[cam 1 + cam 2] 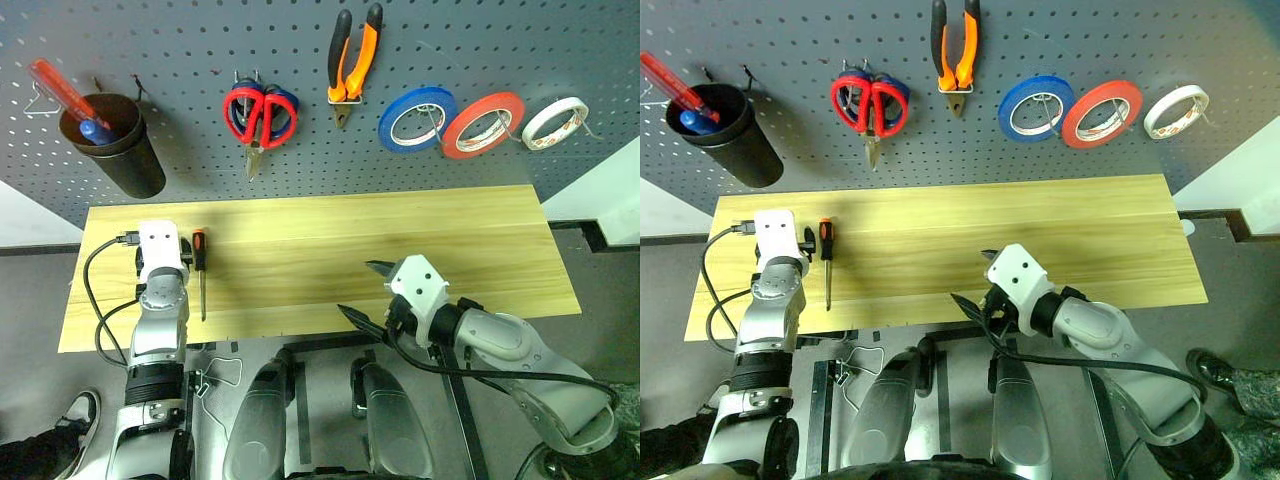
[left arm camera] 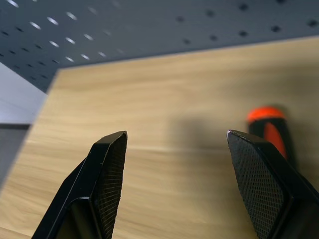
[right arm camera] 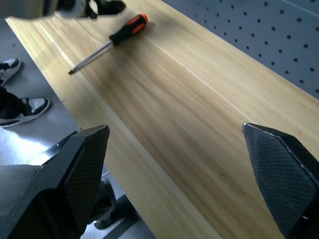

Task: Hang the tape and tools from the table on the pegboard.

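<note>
Pegboard [image 1: 180, 40] above the table [image 1: 400, 240] already carries the white tape [image 1: 555, 122], red-handled scissors [image 1: 258, 115] and pliers [image 1: 354, 60]. Judging by this, one tool remains: the small screwdriver [image 1: 199, 270], lying on the table below the scissors. Left gripper [image 2: 174, 149] hovers just beside its handle, fingers apart, empty. Right gripper [image 1: 365, 292] hangs wide open, empty, over the table's near edge.

The screwdriver [image 1: 200, 272] lies on the table [image 1: 400, 240] at its left end — scissors [image 1: 259, 118], pliers [image 1: 352, 60] and tape [image 1: 555, 122] hang on the pegboard [image 1: 200, 40] behind.
</note>
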